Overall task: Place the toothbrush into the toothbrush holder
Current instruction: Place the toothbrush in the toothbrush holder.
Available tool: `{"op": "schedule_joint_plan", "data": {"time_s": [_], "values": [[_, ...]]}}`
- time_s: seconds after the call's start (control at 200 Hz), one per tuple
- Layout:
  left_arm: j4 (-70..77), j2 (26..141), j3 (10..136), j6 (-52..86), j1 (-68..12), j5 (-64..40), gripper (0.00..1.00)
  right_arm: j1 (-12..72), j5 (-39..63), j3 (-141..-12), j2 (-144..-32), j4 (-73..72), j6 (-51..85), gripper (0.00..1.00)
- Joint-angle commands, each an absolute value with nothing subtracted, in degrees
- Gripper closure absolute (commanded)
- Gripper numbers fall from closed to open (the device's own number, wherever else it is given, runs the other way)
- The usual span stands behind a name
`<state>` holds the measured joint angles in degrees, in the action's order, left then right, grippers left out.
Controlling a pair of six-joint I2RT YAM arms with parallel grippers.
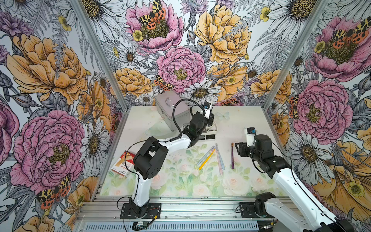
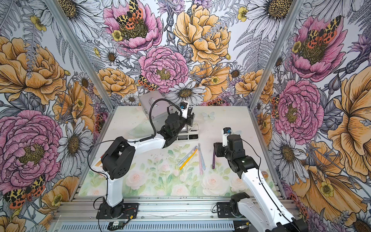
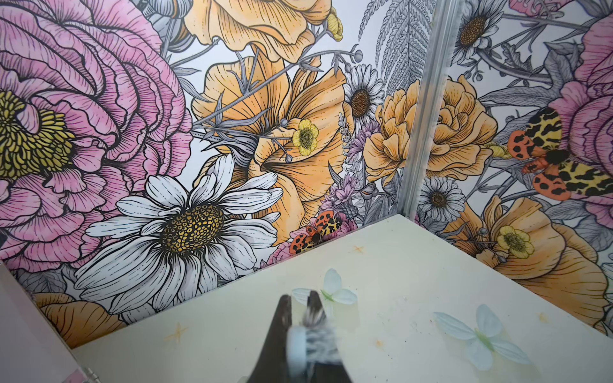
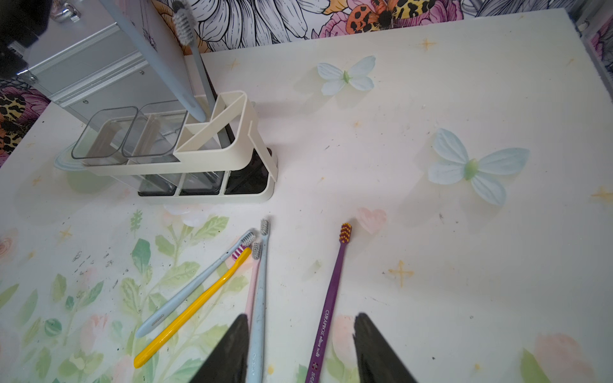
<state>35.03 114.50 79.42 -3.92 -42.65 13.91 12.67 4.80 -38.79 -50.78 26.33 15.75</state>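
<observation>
Worktop [image 1: 241, 120]: silver case [image 1: 168, 108] at the back, holder [image 4: 262, 149] just in front of it (touching or not, can't tell). The left arm reaches over the holder and hides most of it in both top views.

Left tool [image 3: 299, 298] is clamped on the held toothbrush [image 3: 298, 345] right at the head. In the right wrist view its handle [image 4: 149, 56] slopes down to the mouth of the holder's end compartment, just beside a standing toothbrush [image 4: 184, 23] that sits in there head-up. Can't tell if the handle end is past the rim.

Right tool [image 4: 302, 316] hangs spread and empty over the loose toothbrushes. The purple toothbrush [image 4: 331, 298] shows between its fingers in that view.

Risks, my read:
- Grip is at the head, so the long handle can swing. Its end may catch the rim, the diagonal divider or the standing toothbrush.
- Pushing down on a snag could slide the light holder into the case or tip it.
- Letting go before the end is seated would drop the toothbrush onto the worktop.
- The right tool coming lower could scatter the loose toothbrushes.

Counts:
- silver case: 1
- holder: 1, with 2 clear cups [image 4: 102, 136] and 3 dark lower openings
- box [image 1: 122, 166]: 1
- tools: 2
- toothbrushes: 7 (1 held, 1 standing, 5 loose: grey-blue, yellow, pink, light blue, purple)
- butterflies [image 4: 471, 165] on the worktop: 2
</observation>
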Motion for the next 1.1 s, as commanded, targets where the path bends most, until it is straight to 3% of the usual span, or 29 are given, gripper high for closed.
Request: {"op": "schedule_joint_plan", "data": {"time_s": [0.0, 1.096], "values": [[36.58, 114.61, 77.89, -1.78, -43.14, 15.1, 1.0, 12.24, 4.69, -38.5, -50.28, 25.4, 15.58, 0.48], [37.36, 120.29, 77.42, 0.81, -43.59, 15.56, 1.0, 11.95, 4.78, -38.34, -49.93, 25.37, 15.73, 0.47]]}}
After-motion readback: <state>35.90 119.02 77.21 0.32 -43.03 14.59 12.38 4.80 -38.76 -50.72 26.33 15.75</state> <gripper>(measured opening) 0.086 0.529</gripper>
